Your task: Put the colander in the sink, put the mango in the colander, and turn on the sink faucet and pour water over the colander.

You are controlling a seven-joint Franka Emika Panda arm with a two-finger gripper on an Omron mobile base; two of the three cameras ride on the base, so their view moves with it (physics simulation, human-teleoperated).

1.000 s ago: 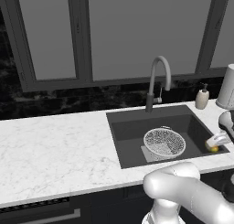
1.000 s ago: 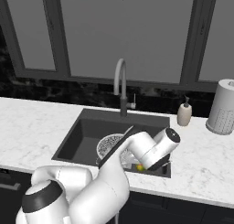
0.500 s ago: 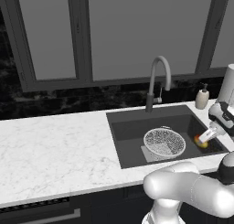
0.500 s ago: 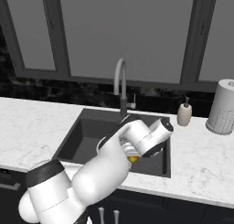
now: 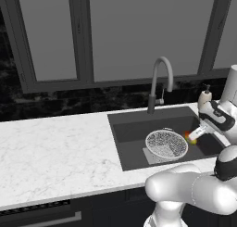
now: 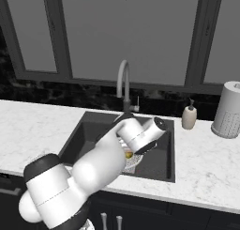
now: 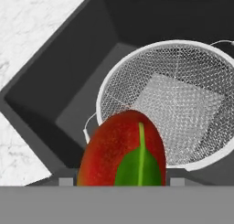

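The gripper grips the mango — red, with a green leaf — above the sink, just beside the colander's rim. The colander sits on the sink floor, near the faucet.
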